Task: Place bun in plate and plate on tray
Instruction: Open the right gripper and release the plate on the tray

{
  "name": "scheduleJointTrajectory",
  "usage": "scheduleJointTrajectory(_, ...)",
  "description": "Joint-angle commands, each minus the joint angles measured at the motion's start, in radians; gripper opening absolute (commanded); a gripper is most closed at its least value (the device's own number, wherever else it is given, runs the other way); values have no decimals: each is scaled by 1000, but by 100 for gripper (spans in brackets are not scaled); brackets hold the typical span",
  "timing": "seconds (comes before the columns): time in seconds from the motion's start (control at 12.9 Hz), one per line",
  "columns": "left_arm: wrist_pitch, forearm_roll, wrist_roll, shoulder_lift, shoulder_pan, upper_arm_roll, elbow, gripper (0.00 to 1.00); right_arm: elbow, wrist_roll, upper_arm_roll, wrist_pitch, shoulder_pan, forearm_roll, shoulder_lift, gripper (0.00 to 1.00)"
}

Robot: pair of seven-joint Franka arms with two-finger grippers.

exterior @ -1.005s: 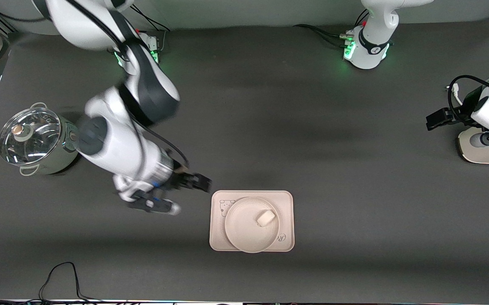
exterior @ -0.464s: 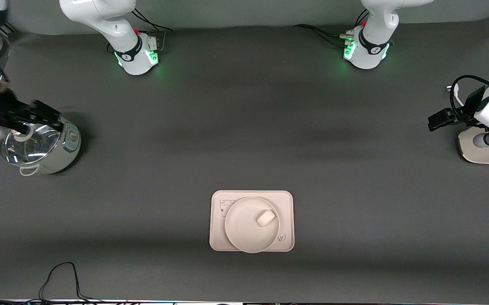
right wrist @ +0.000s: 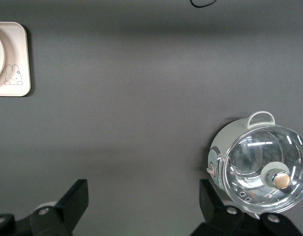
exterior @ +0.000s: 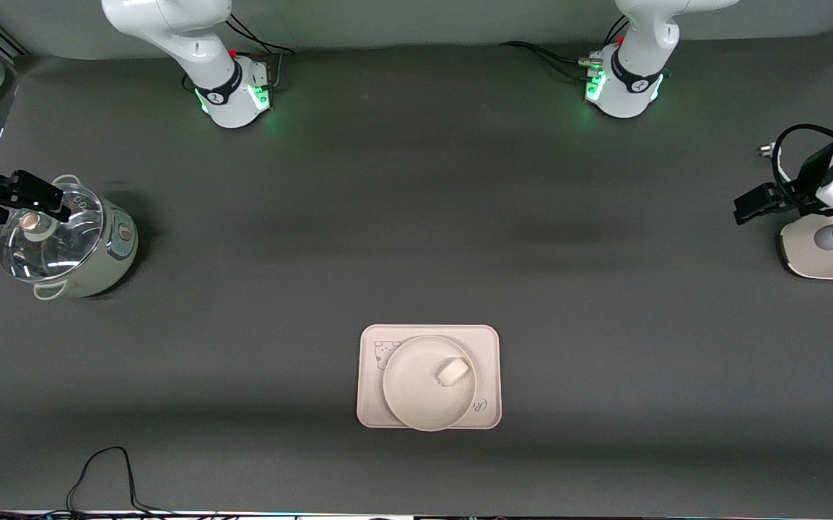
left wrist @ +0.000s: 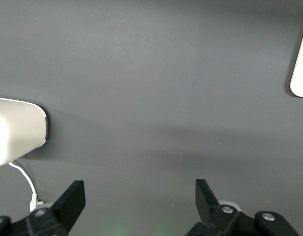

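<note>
The bun lies in the plate, a little toward two o'clock of the dish's centre, and the plate sits on the tray, covering most of it, with its six o'clock rim reaching the tray's near edge. Judged from this, both parts of the task look done: bun in plate, plate on tray.

The right gripper hangs over the glass-lidded pot at the table's nine o'clock end, fingers spread wide and empty, well apart from the tray. The left gripper is up at the three o'clock end beside a white appliance, its fingers likewise spread and holding nothing.

Both arms seem parked clear of the tray, probably so nothing can nudge the stacked set. The tray's printed rabbit shows in the right wrist view.
</note>
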Motion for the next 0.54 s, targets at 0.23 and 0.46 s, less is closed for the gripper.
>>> scheduleJointTrajectory(0.23,-34,-25,7,-14,-6,-5,26,100,-11,-10,2,-5,8,-23,-9,100)
scheduleJointTrajectory(0.46,-44,-35,15,-14,-2,-5,29,100,-12,-13,1,-5,6,-23,-6,100)
